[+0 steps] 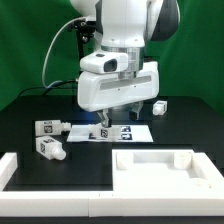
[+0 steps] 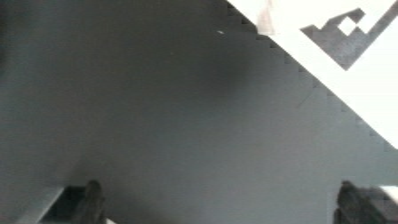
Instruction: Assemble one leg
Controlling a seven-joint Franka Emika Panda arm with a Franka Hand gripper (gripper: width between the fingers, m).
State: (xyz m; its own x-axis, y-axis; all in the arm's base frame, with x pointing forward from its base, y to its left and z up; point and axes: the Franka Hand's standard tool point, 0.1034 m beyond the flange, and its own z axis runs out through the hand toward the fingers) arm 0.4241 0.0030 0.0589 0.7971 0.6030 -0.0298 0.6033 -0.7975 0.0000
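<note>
Four white legs with marker tags lie on the black table in the exterior view: one at the left (image 1: 48,127), one in front of it (image 1: 50,149), one at the back right (image 1: 158,106), and one on the marker board in the middle. My gripper (image 1: 120,118) hangs low over the marker board (image 1: 112,131) in the middle, just above a leg. In the wrist view my gripper (image 2: 222,208) is open, with both dark fingertips (image 2: 79,205) wide apart and only bare black table between them. The end of a leg shows at the top edge of the wrist view.
The large white square panel (image 1: 165,168) with corner sockets lies at the front right. A white bar (image 1: 20,166) lies at the front left. A corner of the marker board (image 2: 347,60) shows in the wrist view. A green wall stands behind.
</note>
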